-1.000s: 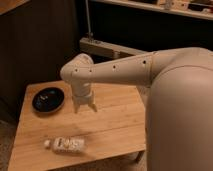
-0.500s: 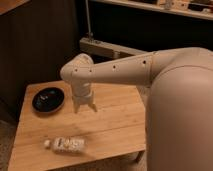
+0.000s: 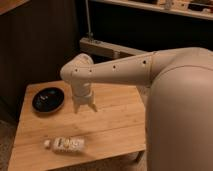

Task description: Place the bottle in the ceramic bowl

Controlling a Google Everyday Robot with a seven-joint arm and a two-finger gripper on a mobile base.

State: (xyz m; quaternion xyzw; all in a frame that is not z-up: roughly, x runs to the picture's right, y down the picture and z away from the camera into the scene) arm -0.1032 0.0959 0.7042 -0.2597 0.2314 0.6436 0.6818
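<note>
The bottle (image 3: 65,144) lies on its side near the front left edge of the wooden table (image 3: 117,125), whitish with a printed label, cap pointing left. The ceramic bowl (image 3: 48,99) is black, shallow and glossy, at the table's back left. My gripper (image 3: 84,106) hangs from the white arm over the middle of the table, just right of the bowl and well behind the bottle. Its fingers (image 3: 93,106) point down, spread apart, with nothing between them.
The big white arm body (image 3: 180,110) fills the right side of the view. A dark wall or cabinet (image 3: 35,45) stands behind the table. A pale shelf or rail (image 3: 107,48) runs behind the arm. The floor shows at the left (image 3: 6,142).
</note>
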